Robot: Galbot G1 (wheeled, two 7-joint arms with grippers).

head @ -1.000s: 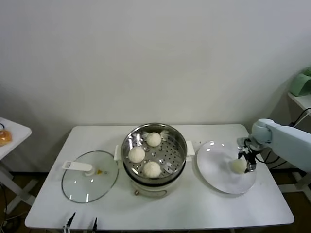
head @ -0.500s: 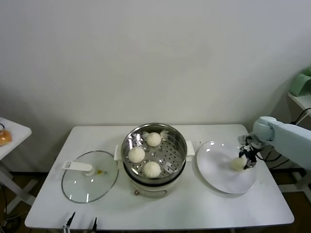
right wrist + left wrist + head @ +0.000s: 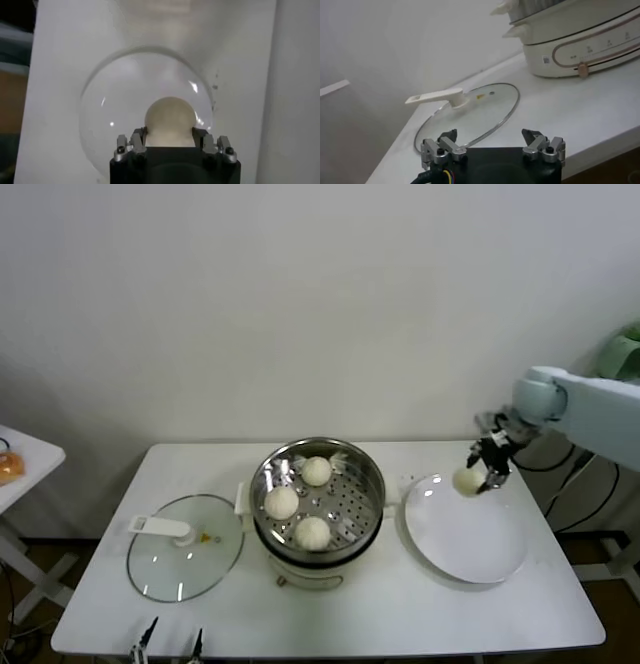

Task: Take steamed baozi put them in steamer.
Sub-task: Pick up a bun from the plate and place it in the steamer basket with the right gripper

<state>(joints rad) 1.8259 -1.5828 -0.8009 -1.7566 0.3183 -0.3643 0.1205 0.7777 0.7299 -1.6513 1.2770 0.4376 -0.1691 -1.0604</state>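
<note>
Four steamed baozi: three sit in the steamer (image 3: pixel 317 494); the fourth baozi (image 3: pixel 466 481) is clenched in the right gripper (image 3: pixel 484 470), held above the white plate (image 3: pixel 465 534) for transfer. Left gripper (image 3: pixel 492 146): spread, empty, parked at the table edge near the glass lid (image 3: pixel 470 112).

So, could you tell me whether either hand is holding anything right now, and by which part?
The right hand holds one steamed baozi by its opposite sides, above the white plate. The left hand is open and holds nothing.
</note>
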